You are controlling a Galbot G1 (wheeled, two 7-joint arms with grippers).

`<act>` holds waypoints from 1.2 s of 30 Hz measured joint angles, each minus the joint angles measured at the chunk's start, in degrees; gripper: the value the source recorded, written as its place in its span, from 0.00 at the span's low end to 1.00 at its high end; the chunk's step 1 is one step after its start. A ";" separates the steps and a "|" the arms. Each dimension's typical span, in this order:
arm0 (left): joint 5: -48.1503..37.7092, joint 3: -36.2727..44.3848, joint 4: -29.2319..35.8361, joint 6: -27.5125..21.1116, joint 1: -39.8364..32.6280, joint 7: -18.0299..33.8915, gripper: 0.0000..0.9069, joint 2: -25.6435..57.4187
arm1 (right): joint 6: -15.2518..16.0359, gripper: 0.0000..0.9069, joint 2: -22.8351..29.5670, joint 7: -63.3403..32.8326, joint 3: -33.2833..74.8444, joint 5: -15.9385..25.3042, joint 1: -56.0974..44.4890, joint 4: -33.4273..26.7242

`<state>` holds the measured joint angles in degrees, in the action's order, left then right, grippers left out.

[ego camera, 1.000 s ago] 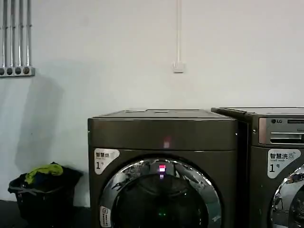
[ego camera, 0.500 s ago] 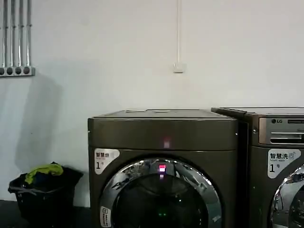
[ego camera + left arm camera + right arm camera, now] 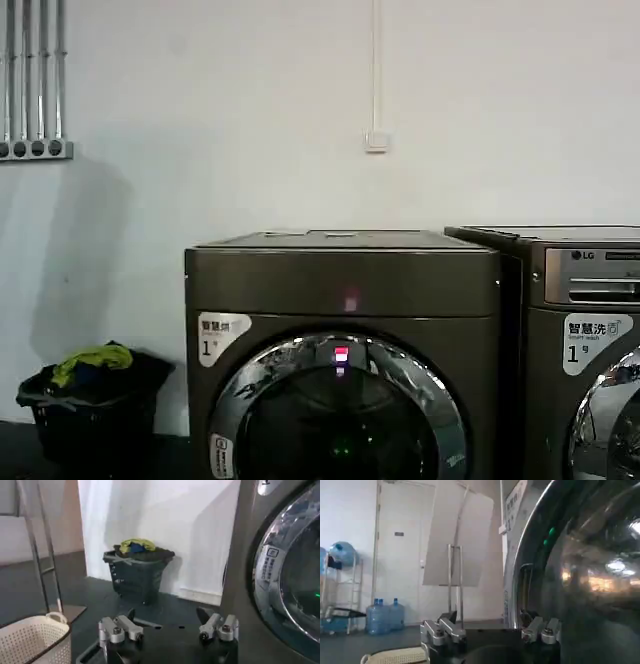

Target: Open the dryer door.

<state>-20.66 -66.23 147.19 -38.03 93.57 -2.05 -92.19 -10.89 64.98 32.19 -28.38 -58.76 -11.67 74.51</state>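
Observation:
The dryer [image 3: 340,285] is a dark bronze-grey box in the middle of the head view, with a white "1" sticker. The top of the dryer door [image 3: 270,365], a chrome ring around dark glass, shows at the view's bottom edge and sits flush with the front. My left gripper [image 3: 167,615] hangs open and empty low beside the dryer's left side, with the dryer door [image 3: 280,580] just past one finger. My right gripper [image 3: 489,616] is open and empty close against the dryer door [image 3: 580,580], one finger [image 3: 526,618] by the chrome rim's edge.
The LG-marked machine [image 3: 580,290] stands tight against the dryer's right side. A dark laundry basket [image 3: 95,410] with clothes sits by the wall to the left. A white woven basket [image 3: 30,640] is on the floor near the left arm. Water bottles [image 3: 385,615] and a metal frame [image 3: 454,580] stand farther off.

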 joint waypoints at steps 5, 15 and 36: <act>-0.07 -0.04 0.00 0.00 0.06 0.03 1.00 0.00 | 0.14 1.00 2.04 0.31 -0.56 0.04 0.90 -2.44; -0.13 -0.36 0.00 0.08 0.45 0.05 1.00 0.00 | 0.17 1.00 5.26 1.27 -0.95 0.12 2.05 -6.57; -0.16 -0.51 0.00 0.09 0.78 0.21 1.00 0.00 | 0.08 1.00 10.49 2.18 -0.93 0.21 4.17 -14.16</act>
<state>-20.82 -66.74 147.19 -37.93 94.35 -1.85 -92.19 -10.81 75.47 34.37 -29.31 -58.55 -7.50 60.35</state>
